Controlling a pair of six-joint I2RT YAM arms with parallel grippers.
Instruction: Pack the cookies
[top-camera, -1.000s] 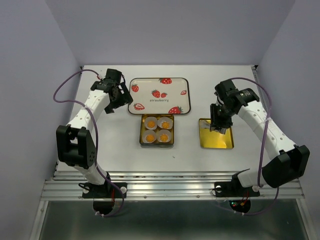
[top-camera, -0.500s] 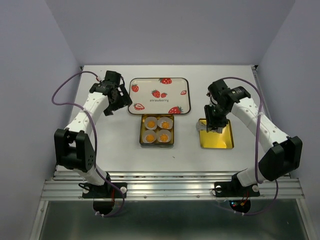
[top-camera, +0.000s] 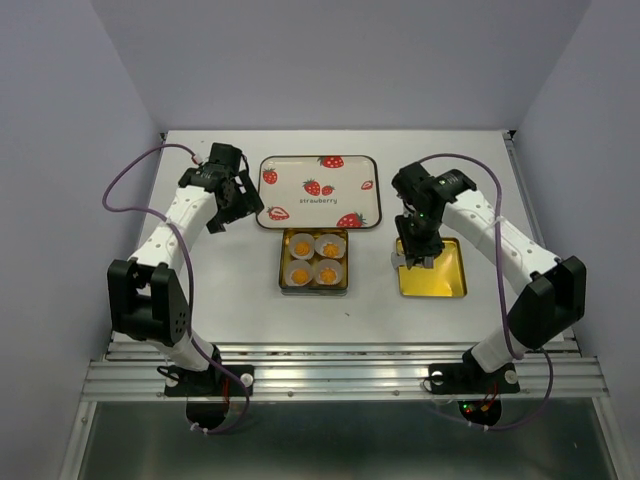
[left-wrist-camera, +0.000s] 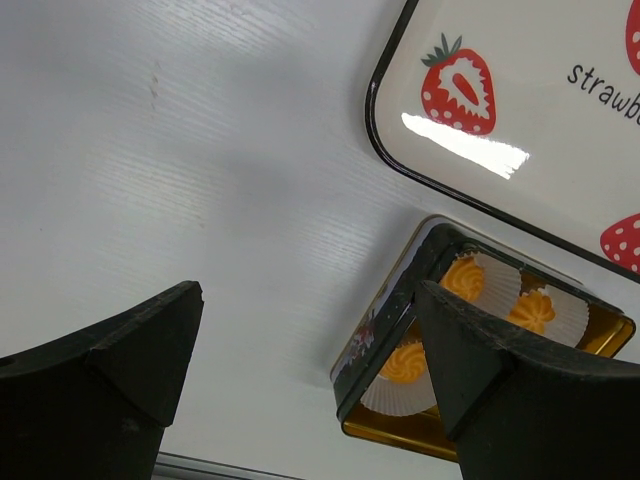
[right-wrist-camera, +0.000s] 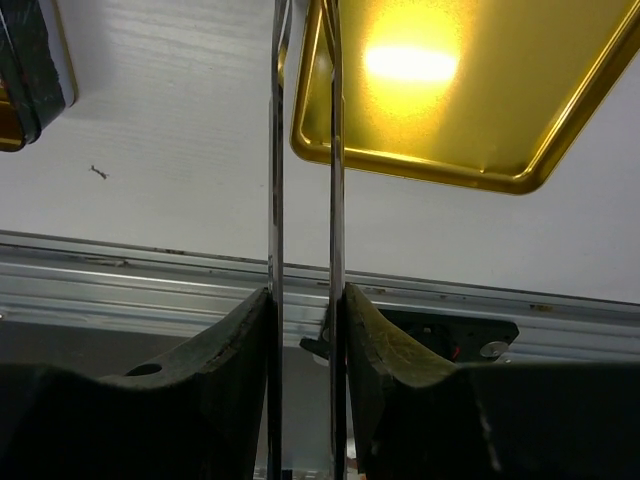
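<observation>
Several orange-yellow cookies sit in white paper cups inside a small square tin at mid-table; some of these cookies also show in the left wrist view. My left gripper hangs open left of the strawberry tray, holding nothing; in its own view the left gripper frames bare table and the tin's corner. My right gripper is shut on thin metal tongs, whose two blades point down at the left edge of the gold lid.
A white strawberry-printed tray lies behind the tin. The gold lid lies open side up, right of the tin. A metal rail runs along the table's near edge. Grey walls close in both sides.
The right arm has moved slightly left with the tongs, over the gold lid's left side. The left arm has hardly moved.
</observation>
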